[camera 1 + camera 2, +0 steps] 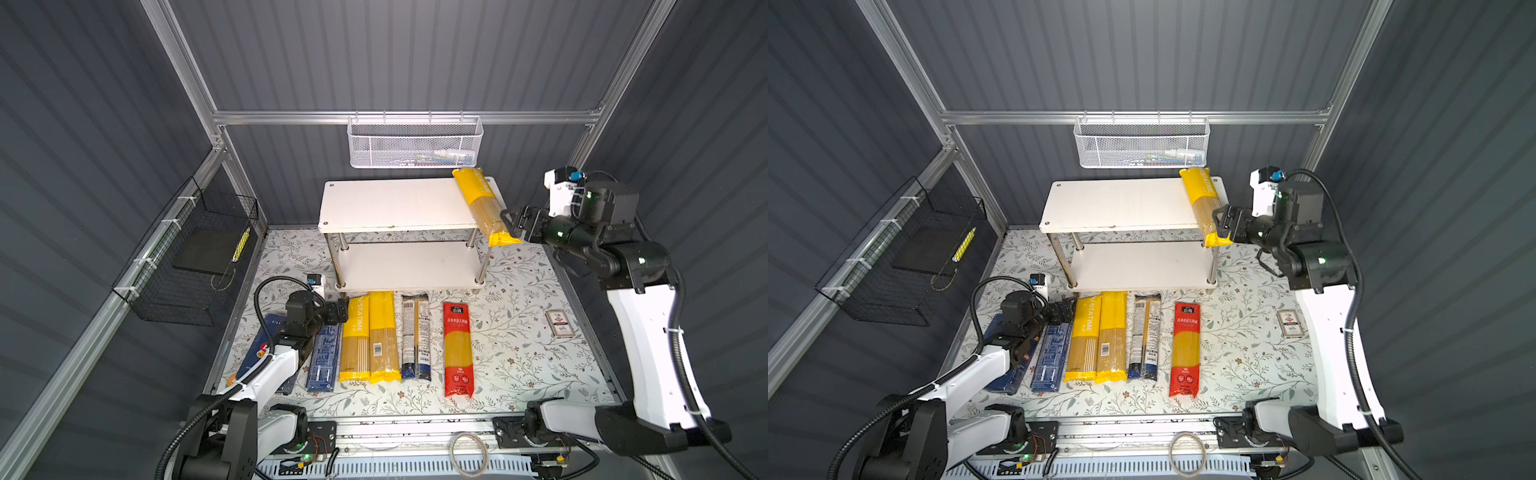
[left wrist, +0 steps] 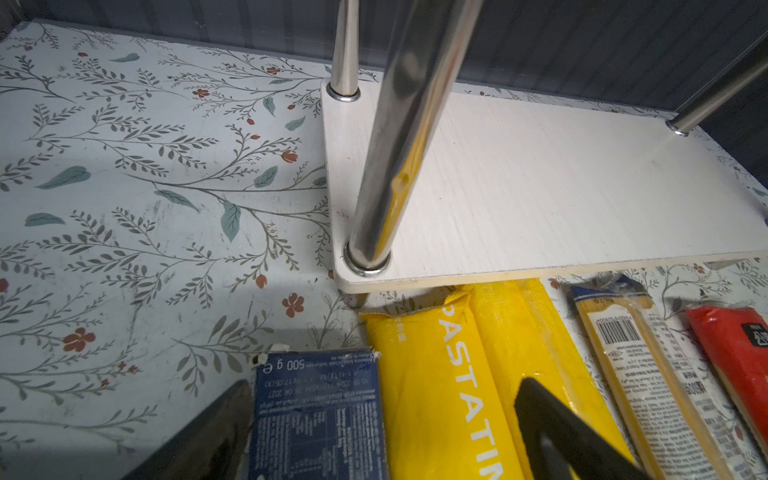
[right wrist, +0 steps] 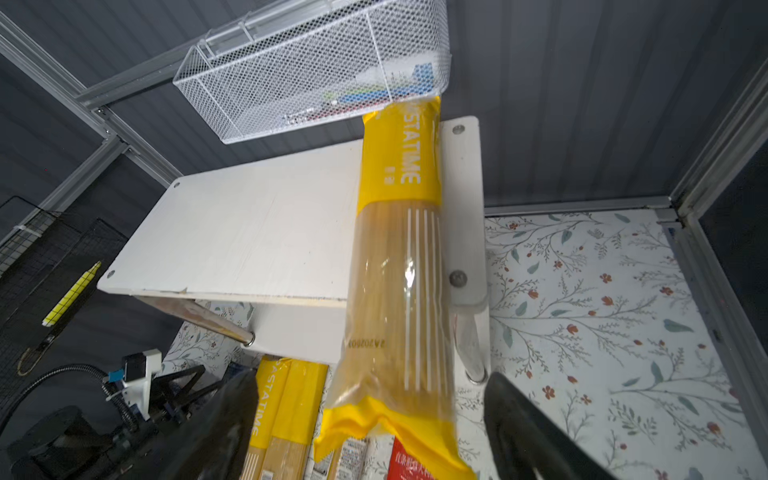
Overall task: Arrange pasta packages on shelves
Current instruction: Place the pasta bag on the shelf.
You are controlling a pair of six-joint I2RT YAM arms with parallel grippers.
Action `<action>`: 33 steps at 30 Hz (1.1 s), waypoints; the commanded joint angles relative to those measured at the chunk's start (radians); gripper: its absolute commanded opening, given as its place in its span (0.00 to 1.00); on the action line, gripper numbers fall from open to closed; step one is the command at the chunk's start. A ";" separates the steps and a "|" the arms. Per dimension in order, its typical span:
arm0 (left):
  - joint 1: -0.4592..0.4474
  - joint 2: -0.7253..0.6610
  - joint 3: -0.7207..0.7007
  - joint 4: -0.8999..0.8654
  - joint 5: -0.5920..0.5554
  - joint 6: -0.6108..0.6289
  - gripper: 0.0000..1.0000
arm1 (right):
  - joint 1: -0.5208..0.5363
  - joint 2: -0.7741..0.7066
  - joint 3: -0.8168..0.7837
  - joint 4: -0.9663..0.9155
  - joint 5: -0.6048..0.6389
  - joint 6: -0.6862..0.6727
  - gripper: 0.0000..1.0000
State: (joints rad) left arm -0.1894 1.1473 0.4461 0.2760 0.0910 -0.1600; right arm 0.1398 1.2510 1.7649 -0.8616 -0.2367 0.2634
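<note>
One yellow spaghetti bag point(image 1: 482, 203) lies across the right end of the shelves' top board point(image 1: 395, 205), its near end overhanging the front edge. My right gripper point(image 1: 513, 224) is open, its jaws standing either side of that overhanging end point(image 3: 399, 249) with gaps showing. The lower board point(image 1: 407, 266) is bare. On the table in front lie a narrow blue box point(image 1: 324, 361), two yellow bags point(image 1: 353, 340), a grey-and-dark-blue bag point(image 1: 415, 336) and a red bag point(image 1: 457, 349). My left gripper point(image 1: 343, 309) hovers open over the far ends of the blue box point(image 2: 320, 415) and a yellow bag point(image 2: 436, 395). A wide blue box point(image 1: 266, 340) lies partly under the left arm.
A white mesh basket point(image 1: 415, 143) hangs on the back rail just above the top board. A black wire basket point(image 1: 187, 257) hangs on the left wall. A small red-and-white card point(image 1: 560, 323) lies at the table's right. A chrome leg point(image 2: 399, 145) stands close before the left wrist.
</note>
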 commanded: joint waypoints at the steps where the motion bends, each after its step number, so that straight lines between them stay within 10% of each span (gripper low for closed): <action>1: -0.005 0.002 0.009 -0.001 0.016 0.024 1.00 | 0.000 -0.033 -0.075 -0.010 -0.036 -0.025 0.87; 22: -0.005 0.002 0.009 -0.001 0.015 0.024 1.00 | 0.015 -0.015 -0.142 0.027 -0.188 -0.045 0.90; 33: -0.005 -0.006 0.005 0.000 0.012 0.023 1.00 | 0.017 -0.031 -0.133 -0.030 -0.026 -0.069 0.95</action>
State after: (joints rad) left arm -0.1894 1.1477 0.4461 0.2760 0.0910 -0.1574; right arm 0.1535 1.2407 1.6287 -0.8490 -0.3317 0.2089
